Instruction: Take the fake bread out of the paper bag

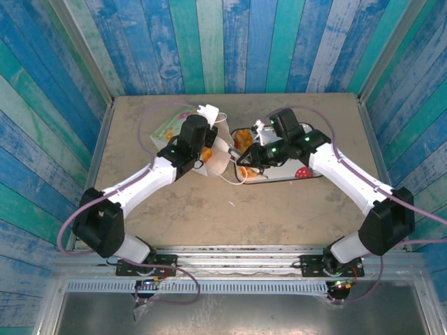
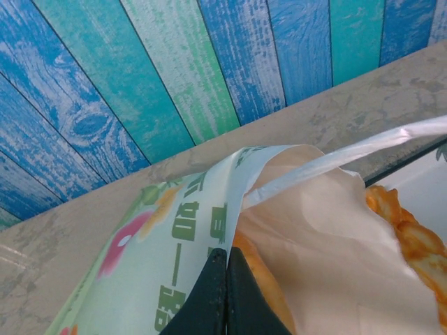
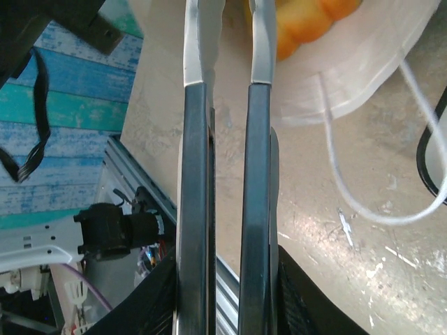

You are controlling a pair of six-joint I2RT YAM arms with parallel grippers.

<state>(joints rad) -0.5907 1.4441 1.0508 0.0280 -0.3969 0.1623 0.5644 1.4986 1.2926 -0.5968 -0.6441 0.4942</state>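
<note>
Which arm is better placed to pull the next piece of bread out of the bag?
Right. The right claw points at the open mouth of the bag, close to the orange bread. The left claw is shut on the bag edge, holding it.

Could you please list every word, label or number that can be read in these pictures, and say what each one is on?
On the paper bag, left wrist view: columns of green characters beside a pink-red logo, skewed and creased, too distorted to quote.
Elsewhere: no legible text.
</note>
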